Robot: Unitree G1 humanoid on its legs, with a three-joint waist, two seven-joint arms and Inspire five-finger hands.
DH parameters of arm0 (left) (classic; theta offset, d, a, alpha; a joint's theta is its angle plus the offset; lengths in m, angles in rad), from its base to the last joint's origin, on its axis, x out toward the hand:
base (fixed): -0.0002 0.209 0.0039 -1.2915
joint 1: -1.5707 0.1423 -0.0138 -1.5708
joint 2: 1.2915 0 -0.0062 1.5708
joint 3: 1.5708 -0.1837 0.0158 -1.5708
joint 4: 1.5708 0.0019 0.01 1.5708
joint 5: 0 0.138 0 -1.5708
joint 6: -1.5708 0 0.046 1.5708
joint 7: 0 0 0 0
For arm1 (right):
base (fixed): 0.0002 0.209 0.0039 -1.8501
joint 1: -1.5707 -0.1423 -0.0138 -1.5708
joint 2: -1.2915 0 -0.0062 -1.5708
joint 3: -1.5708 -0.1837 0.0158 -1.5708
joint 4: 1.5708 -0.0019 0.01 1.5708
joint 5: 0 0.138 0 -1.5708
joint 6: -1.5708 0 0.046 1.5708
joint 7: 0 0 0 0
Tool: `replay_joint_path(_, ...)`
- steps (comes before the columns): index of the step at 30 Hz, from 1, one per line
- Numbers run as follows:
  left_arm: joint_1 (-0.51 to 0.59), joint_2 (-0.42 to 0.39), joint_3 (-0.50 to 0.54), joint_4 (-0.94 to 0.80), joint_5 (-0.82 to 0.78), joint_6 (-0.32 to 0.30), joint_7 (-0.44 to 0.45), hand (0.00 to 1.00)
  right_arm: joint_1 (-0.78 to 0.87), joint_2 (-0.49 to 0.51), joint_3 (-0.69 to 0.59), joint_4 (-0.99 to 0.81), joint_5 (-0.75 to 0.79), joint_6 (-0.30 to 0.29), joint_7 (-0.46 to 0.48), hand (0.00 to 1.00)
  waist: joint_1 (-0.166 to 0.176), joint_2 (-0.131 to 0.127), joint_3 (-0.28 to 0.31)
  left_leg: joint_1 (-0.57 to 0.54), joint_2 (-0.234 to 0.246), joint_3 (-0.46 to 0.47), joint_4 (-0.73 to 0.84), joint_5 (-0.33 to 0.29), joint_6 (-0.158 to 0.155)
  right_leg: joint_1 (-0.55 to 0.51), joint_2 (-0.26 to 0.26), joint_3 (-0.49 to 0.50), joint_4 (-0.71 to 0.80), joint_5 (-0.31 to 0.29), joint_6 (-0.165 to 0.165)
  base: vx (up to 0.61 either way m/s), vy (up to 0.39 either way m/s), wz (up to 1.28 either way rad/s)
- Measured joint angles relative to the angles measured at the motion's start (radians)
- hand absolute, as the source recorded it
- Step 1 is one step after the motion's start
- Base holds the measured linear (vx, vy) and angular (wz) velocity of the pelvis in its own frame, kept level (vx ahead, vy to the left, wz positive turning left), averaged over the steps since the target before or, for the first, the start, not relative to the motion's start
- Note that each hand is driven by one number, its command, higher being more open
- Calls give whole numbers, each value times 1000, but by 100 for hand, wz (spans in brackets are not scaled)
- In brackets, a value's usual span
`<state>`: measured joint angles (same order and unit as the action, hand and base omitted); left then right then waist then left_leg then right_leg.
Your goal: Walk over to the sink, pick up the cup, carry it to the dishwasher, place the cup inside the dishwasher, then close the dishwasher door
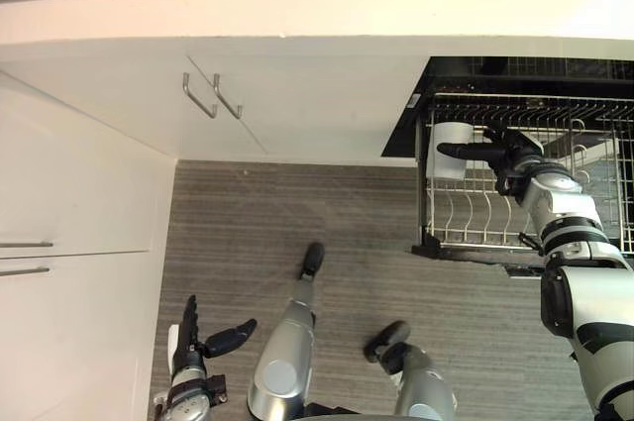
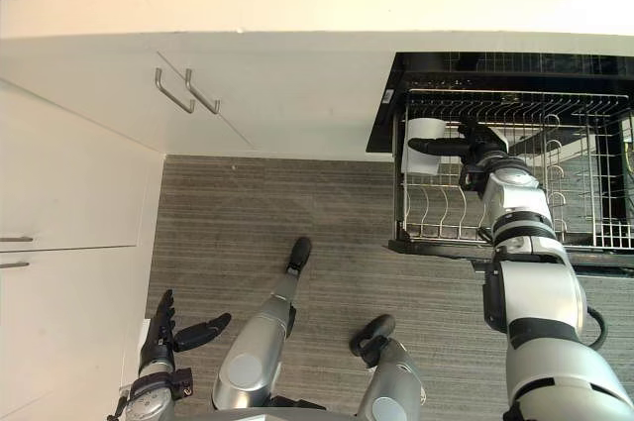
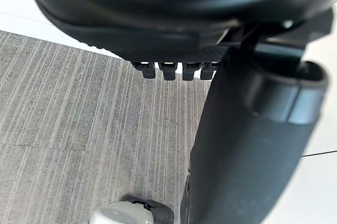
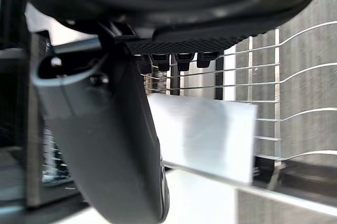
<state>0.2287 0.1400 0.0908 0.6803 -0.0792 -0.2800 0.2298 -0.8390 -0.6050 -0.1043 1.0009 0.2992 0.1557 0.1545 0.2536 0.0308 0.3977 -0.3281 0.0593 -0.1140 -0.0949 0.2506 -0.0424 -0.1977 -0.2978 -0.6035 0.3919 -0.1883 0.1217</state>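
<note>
Right hand [image 1: 510,159], fingers straight, thumb by cup [image 1: 454,132] in dishwasher rack [image 1: 427,193].

At 2 o'clock you have a plain white cup [image 1: 454,144] in a silver wire rack [image 1: 525,97], against the dishwasher's black interior [image 1: 466,69]. The floor [image 1: 297,223] is grey with fine stripes. The cabinets [image 1: 89,193] are cream-white and their handles [image 1: 227,99] brushed steel.

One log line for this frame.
stage: placing | white cylindrical cup: in wire dishwasher rack, left corner | right hand: open, thumb by cup | left hand: open, idle | door: open
</note>
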Motion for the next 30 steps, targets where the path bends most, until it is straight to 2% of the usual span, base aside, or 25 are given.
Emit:
replay_joint_path(2, 1, -10, 1, 30, 2, -1, 7, 100, 112, 10, -18, -166, 39, -31, -1, 100, -10, -11, -6, 25, 2, 30, 0, -6, 6, 30, 11, 12, -47, 23, 6, 10, -14, -20)
replay_joint_path(3, 3, -12, 2, 38, 1, 0, 9, 100, 142, 22, -25, -209, 46, -40, -2, 100, -19, -15, -10, 33, 2, 39, 0, -2, -3, 43, 16, 13, -64, 30, 9, 31, -4, -11)
replay_joint_path(5, 7, -22, 11, 59, 2, -6, 12, 100, 289, 101, -80, -379, 72, -91, -2, 100, -60, -40, -29, 61, -2, 89, 1, -6, -1, 102, 30, 0, -130, 55, 19, 38, 14, 4)
replay_joint_path(6, 8, -24, 12, 62, 1, -9, 11, 100, 328, 126, -93, -423, 73, -99, -2, 100, -68, -51, -36, 68, -1, 97, 0, -12, 0, 111, 33, 2, -142, 59, 20, 30, 1, -10)
replay_joint_path(7, 19, -29, 13, 69, 1, -14, 7, 100, 430, 196, -120, -532, 74, -118, -1, 100, -79, -77, -75, 73, 0, 107, 0, -24, -3, 116, 39, 11, -161, 66, 22, 23, -19, -20)
replay_joint_path(9, 40, -35, 32, 75, -11, -26, -25, 100, 561, 288, -151, -668, 103, -155, 17, 100, -80, -101, -106, 105, 1, 130, 0, -43, -6, 140, 45, 32, -184, 70, 23, 38, -34, -30)
replay_joint_path(11, 66, -53, 58, 86, -56, -41, -47, 100, 688, 379, -176, -805, 100, -202, 49, 100, -90, -110, -134, 138, -3, 143, 0, -60, -7, 171, 46, 45, -201, 70, 24, 57, -34, -25)
replay_joint_path(12, 90, -68, 81, 93, -86, -52, -60, 100, 753, 428, -187, -883, 100, -224, 70, 100, -109, -110, -150, 157, -5, 148, 0, -69, -8, 189, 46, 50, -208, 69, 25, 56, -37, -17)
replay_joint_path(14, 120, -82, 105, 100, -132, -62, -70, 100, 821, 477, -217, -971, 101, -247, 109, 100, -126, -109, -168, 182, -8, 146, 1, -74, -10, 219, 47, 50, -218, 69, 30, 55, -41, 2)
replay_joint_path(17, 147, -118, 169, 103, -144, -61, -81, 100, 900, 503, -305, -1075, 111, -249, 146, 100, -158, -103, -195, 198, -20, 78, 1, -68, -15, 298, 62, -6, -254, 69, 31, 25, -45, 64)
replay_joint_path(20, 167, -133, 185, 115, -182, -27, -100, 100, 906, 501, -371, -1105, 152, -253, 164, 100, -158, -90, -235, 172, -31, 17, 0, -65, -14, 315, 76, -7, -269, 51, 30, -52, -36, 69)
replay_joint_path(21, 169, -149, 209, 134, -197, -15, -115, 100, 895, 501, -381, -1106, 164, -253, 171, 100, -158, -78, -244, 159, -23, 37, 0, -71, -12, 316, 82, -23, -272, 52, 36, -109, -15, 48)
replay_joint_path(22, 169, -157, 226, 148, -199, -8, -123, 100, 893, 501, -384, -1108, 174, -253, 173, 100, -159, -74, -251, 150, -16, 83, 1, -82, 3, 320, 83, -40, -280, 57, 43, -109, -13, 79)
replay_joint_path(23, 166, -163, 253, 174, -199, -1, -142, 100, 893, 501, -405, -1111, 190, -253, 167, 100, -179, -82, -260, 138, -4, 215, 14, -122, 49, 337, 66, -91, -308, 73, 47, -59, 60, 104)
replay_joint_path(24, 165, -165, 259, 197, -195, -6, -151, 100, 891, 494, -437, -1113, 213, -254, 149, 100, -188, -80, -263, 106, 16, 362, 100, -162, 73, 341, 43, -128, -297, 75, 52, 7, 87, 100)
replay_joint_path(25, 173, -173, 262, 209, -192, -9, -153, 100, 889, 487, -449, -1114, 223, -253, 137, 100, -185, -61, -269, 100, 31, 411, 145, -162, 75, 342, 42, -134, -282, 73, 55, 53, 134, 78)
replay_joint_path(26, 194, -196, 261, 233, -168, -12, -153, 100, 888, 474, -472, -1117, 231, -255, 122, 100, -195, -30, -281, 111, 33, 412, 148, -117, 32, 352, 31, -133, -247, 63, 60, 57, 107, 56)
replay_joint_path(30, 201, -186, 233, 239, -116, -13, -169, 100, 891, 479, -512, -1121, 231, -289, 97, 100, -203, -27, -281, 158, -43, 377, 61, -98, 67, 337, -59, -98, -113, 58, 54, 32, 160, 46)
